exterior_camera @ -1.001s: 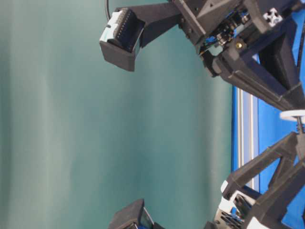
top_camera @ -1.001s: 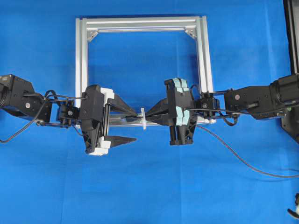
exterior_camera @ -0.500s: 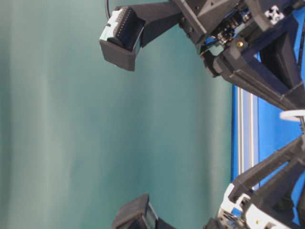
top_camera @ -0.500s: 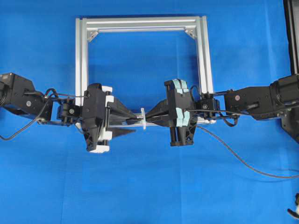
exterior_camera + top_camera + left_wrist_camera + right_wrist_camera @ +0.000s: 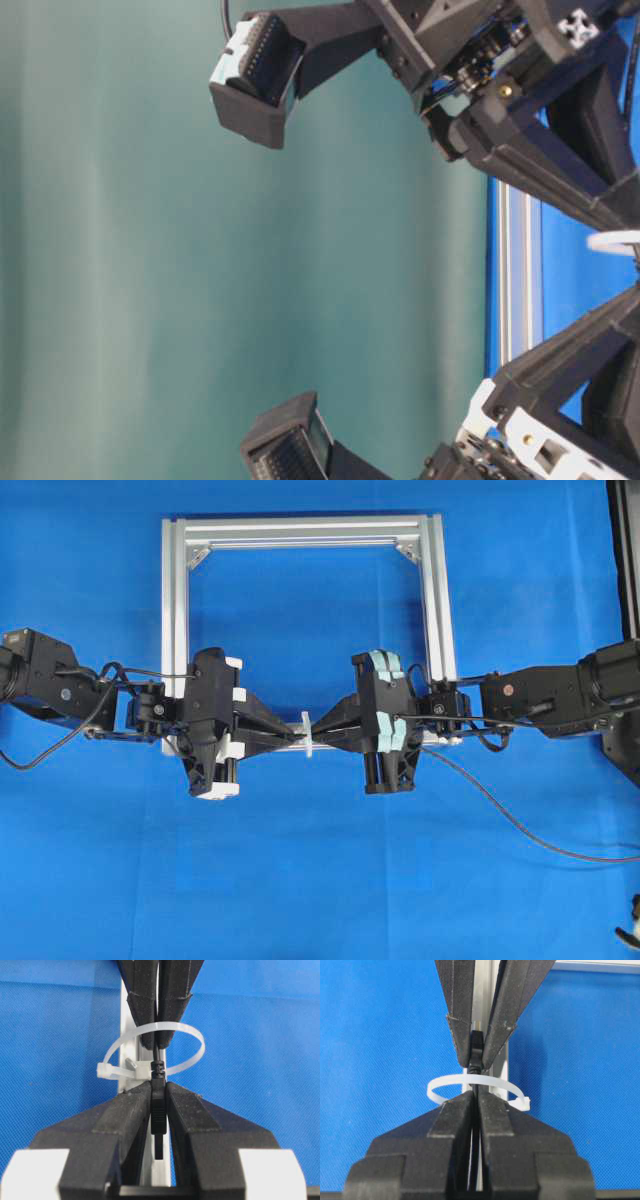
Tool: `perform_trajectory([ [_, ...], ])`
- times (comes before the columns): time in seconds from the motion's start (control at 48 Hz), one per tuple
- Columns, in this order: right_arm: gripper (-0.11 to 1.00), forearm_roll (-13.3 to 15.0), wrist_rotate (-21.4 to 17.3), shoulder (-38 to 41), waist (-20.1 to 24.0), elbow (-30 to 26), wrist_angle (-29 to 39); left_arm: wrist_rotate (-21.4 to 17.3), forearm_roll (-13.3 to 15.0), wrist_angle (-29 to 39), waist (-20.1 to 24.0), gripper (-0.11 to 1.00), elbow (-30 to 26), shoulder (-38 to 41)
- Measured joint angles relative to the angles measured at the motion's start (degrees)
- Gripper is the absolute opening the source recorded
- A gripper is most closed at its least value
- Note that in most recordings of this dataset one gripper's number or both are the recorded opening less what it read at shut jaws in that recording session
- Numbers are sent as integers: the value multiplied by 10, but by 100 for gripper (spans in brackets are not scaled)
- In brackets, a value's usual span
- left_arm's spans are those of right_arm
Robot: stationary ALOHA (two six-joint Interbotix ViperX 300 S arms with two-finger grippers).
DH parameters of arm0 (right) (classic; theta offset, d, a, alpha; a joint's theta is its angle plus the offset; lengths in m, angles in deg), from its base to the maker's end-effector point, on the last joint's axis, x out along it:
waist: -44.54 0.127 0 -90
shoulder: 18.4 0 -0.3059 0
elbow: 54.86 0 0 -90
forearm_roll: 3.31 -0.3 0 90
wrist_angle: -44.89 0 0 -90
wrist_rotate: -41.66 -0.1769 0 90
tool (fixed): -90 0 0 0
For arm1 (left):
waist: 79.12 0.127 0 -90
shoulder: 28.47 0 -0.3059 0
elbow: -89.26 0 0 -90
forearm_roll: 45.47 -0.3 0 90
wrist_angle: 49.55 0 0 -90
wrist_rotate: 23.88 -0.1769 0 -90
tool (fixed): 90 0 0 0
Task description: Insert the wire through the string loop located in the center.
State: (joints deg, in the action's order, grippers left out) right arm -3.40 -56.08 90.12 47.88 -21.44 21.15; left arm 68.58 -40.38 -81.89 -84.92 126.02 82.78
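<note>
the left gripper (image 5: 159, 1105) was wide open a moment ago; now it has pinched shut on the plug of the wire (image 5: 158, 1110). the right gripper (image 5: 474, 1105) still squeezes the wire behind the string loop (image 5: 187, 1047), in the middle. the plug is through, so the left can pull.

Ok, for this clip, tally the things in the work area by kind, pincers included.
Pincers: 2, left pincer and right pincer
Wire: 1, the wire
String loop: 1, the string loop
Metal frame: 1, the frame
Total: 5
</note>
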Motion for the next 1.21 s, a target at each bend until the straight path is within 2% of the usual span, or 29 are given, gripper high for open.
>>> perform_trajectory([
  [0.271, -2, 4, 0, 0, 1, 1, -1, 0, 0, 0, 0, 9, 0, 0],
  [0.334, 3, 4, 0, 0, 1, 1, 0, 0, 0, 0, 0, 9, 0, 1],
  [0.438, 24, 4, -4, 0, 0, 0, -1, 0, 0, 0, 0, 9, 0, 0],
  [0.625, 79, 2, -4, 0, 1, -1, -1, 0, 0, 0, 0, 9, 0, 0],
  [0.709, 94, 3, -4, 0, 3, -1, 0, 0, 0, 0, 0, 9, 0, 0],
  [1.063, 95, 3, -4, 0, 4, -1, 1, -1, 0, 2, 0, 9, 0, 0],
  [1.209, 95, 3, -4, 0, 4, -1, 2, -1, 0, 8, 1, 9, 18, -7],
])
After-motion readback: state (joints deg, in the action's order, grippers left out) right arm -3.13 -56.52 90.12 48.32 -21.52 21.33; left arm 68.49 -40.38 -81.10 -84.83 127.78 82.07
